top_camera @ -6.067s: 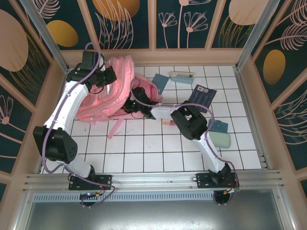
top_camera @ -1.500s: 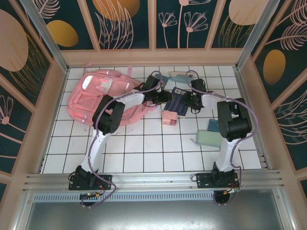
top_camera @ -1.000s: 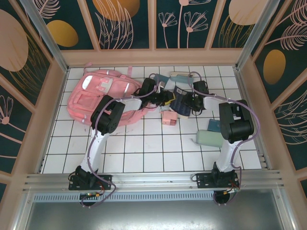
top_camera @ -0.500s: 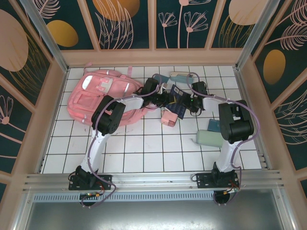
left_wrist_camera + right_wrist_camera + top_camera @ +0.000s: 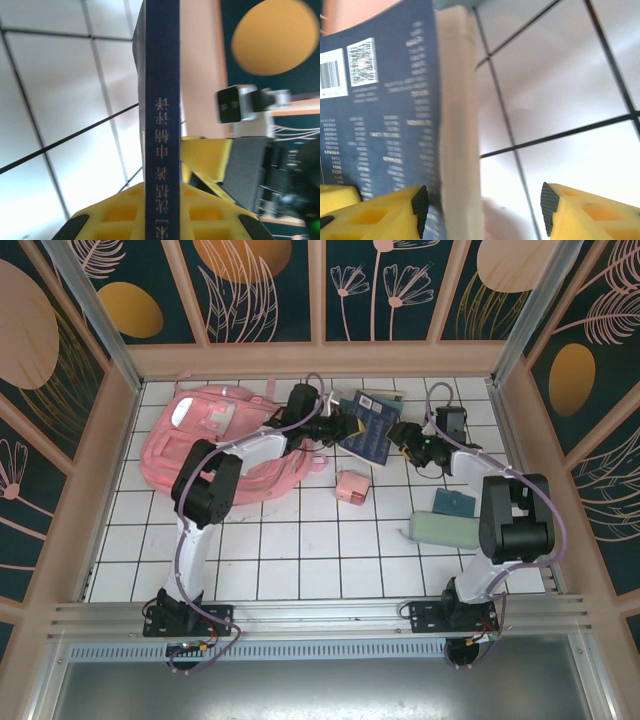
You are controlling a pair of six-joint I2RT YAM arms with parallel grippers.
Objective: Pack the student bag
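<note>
The student bag (image 5: 215, 445), a big soft pink backpack, lies flat at the back left of the tiled table. A dark blue book (image 5: 368, 430) stands tilted just right of it. My left gripper (image 5: 335, 428) is shut on the book's spine (image 5: 161, 125), which runs straight up between its yellow jaws (image 5: 161, 215). My right gripper (image 5: 405, 435) is at the book's other side, open. In the right wrist view the back cover (image 5: 385, 115) and page edge (image 5: 460, 125) stand against its left finger (image 5: 420, 202). A wide gap separates them from the right finger (image 5: 549, 200).
A small pink box (image 5: 351, 486) sits on the tiles in front of the book. A pale green case (image 5: 440, 530) and a teal item (image 5: 455, 502) lie at the right. Another flat item (image 5: 385, 395) lies behind the book, near the back wall.
My left gripper has closed on the book and carried it up and toward the back. My right gripper has opened, let go and drawn off to the right.
</note>
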